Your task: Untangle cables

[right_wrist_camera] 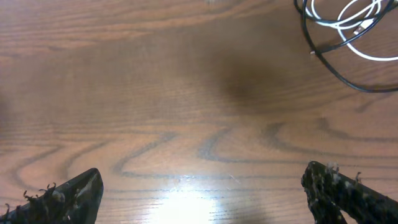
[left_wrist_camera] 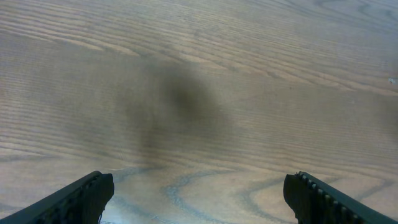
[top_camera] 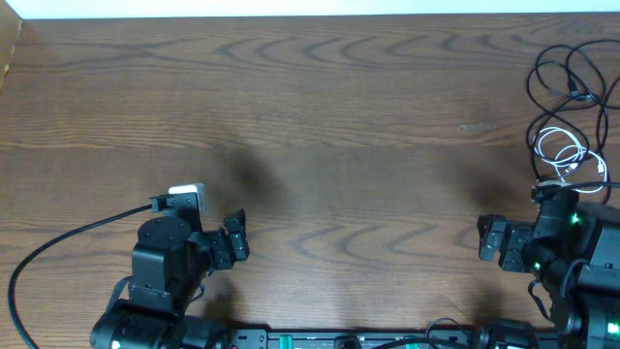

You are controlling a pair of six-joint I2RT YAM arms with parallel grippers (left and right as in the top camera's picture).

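Observation:
The cables lie tangled at the table's far right edge. Thin black cables (top_camera: 567, 73) form loose loops, and a shorter white cable (top_camera: 560, 150) is coiled just below them. Both show at the top right of the right wrist view, the black cable (right_wrist_camera: 329, 68) curving around the white cable (right_wrist_camera: 367, 18). My right gripper (top_camera: 492, 238) is open and empty, low on the right, well short of the cables; in its wrist view (right_wrist_camera: 202, 193) only bare wood lies between the fingers. My left gripper (top_camera: 235, 239) is open and empty at the lower left (left_wrist_camera: 199, 196).
A thick black wire (top_camera: 58, 247) runs from the left gripper's wrist camera off the lower left edge. The wooden table (top_camera: 320, 116) stretches between the arms. The table's back edge (top_camera: 291, 15) runs along the top.

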